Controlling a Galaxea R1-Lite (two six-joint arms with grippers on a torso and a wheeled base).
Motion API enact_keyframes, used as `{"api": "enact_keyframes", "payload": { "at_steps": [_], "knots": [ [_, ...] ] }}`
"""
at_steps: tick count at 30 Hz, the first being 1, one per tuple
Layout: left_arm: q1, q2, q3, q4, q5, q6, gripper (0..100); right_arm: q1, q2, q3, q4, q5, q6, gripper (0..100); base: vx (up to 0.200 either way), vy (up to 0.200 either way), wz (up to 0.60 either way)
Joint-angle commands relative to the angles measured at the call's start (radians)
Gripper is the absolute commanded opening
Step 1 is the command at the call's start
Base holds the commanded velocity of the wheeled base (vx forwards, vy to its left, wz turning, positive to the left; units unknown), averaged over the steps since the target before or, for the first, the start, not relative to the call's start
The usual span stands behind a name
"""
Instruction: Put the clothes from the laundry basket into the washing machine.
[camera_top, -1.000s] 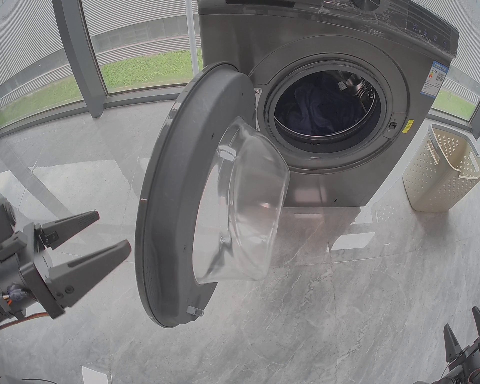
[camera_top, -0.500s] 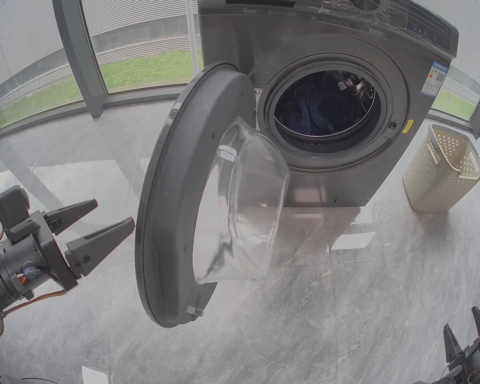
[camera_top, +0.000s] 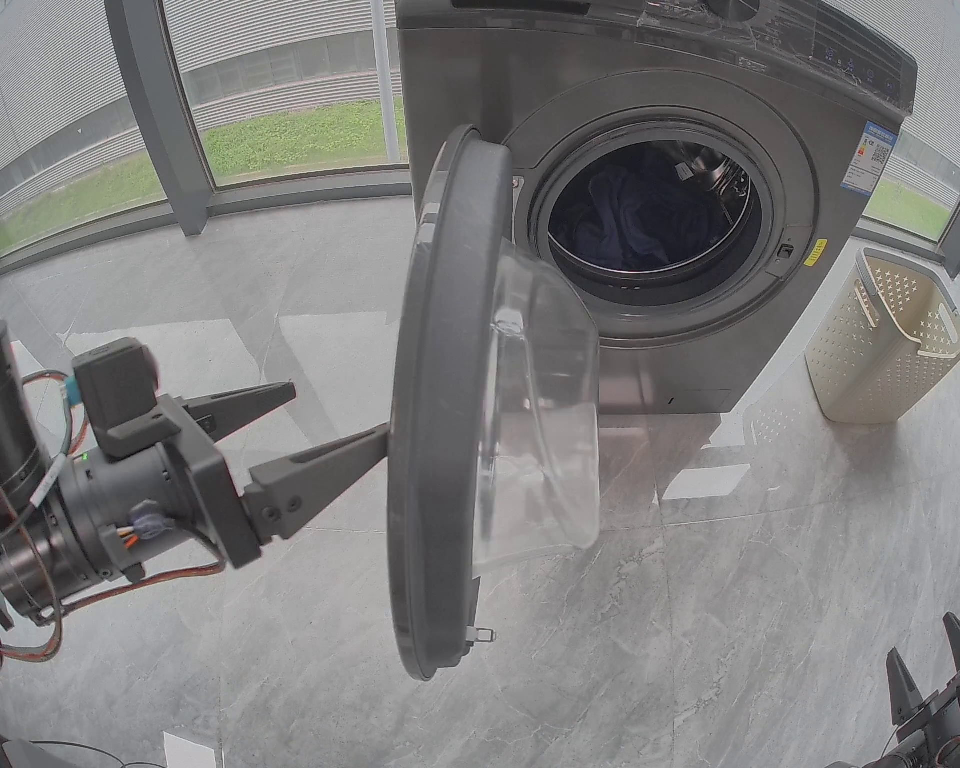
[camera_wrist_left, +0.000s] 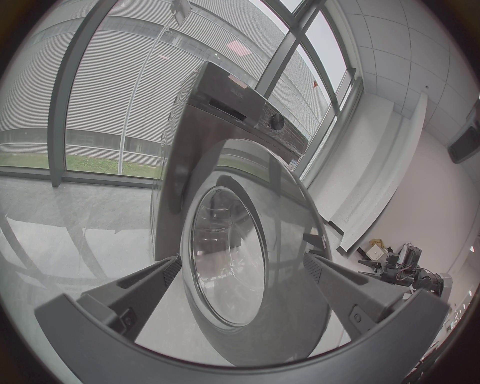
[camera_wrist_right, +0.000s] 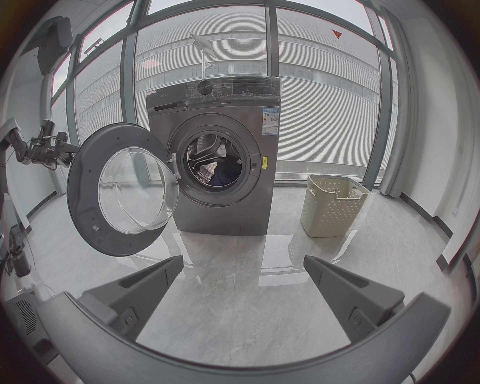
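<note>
Dark clothes (camera_top: 630, 215) lay half-hidden in the drum (camera_top: 712, 172). The left gripper (camera_top: 338, 412), spread open, met the door (camera_top: 450, 400). The right gripper (camera_wrist_right: 243, 265) gaped above the marble floor (camera_top: 720, 620).

Grey washing machine (camera_top: 700, 370); dark-blue clothes (camera_top: 620, 215); cream laundry basket (camera_top: 870, 350) (perforated walls).

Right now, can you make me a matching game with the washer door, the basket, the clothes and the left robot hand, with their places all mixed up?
Things:
1. door
2. laundry basket
3. clothes
4. left gripper

Places or states:
A. inside the washing machine
B. jaws open, right by the door's outer side
C. standing on the floor, to the machine's right
D. swung open, clear bulge facing the machine

Pairs: 1-D, 2-C, 3-A, 4-B
</note>
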Motion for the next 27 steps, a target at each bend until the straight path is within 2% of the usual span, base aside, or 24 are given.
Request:
{"api": "enact_keyframes", "payload": {
  "at_steps": [1, 10, 14, 18, 24, 27],
  "knots": [
    [-0.055, 0.151, -0.077, -0.046, 0.013, -0.001, 100, 0.000, -0.009, 0.016, 0.000, 0.000, -0.001, 100, 0.000, 0.000, 0.00],
    [-0.090, 0.386, -0.244, -0.196, 0.065, 0.002, 100, 0.000, -0.009, 0.016, 0.000, 0.000, -0.001, 100, 0.000, 0.000, 0.00],
    [-0.098, 0.457, -0.324, -0.196, 0.070, 0.001, 100, -0.001, -0.009, 0.016, 0.000, 0.000, -0.001, 100, 0.000, 0.000, 0.00],
    [-0.113, 0.561, -0.477, -0.190, 0.128, 0.002, 100, -0.001, -0.009, 0.016, 0.000, 0.000, -0.001, 100, 0.000, 0.000, 0.00],
    [-0.128, 0.661, -0.612, -0.181, 0.147, 0.001, 100, 0.000, -0.009, 0.016, 0.000, 0.000, -0.001, 100, 0.000, 0.000, 0.00],
    [-0.133, 0.736, -0.720, -0.189, 0.179, 0.001, 100, 0.000, -0.009, 0.016, 0.000, 0.000, -0.001, 100, 0.000, 0.000, 0.00]
  ]
}}
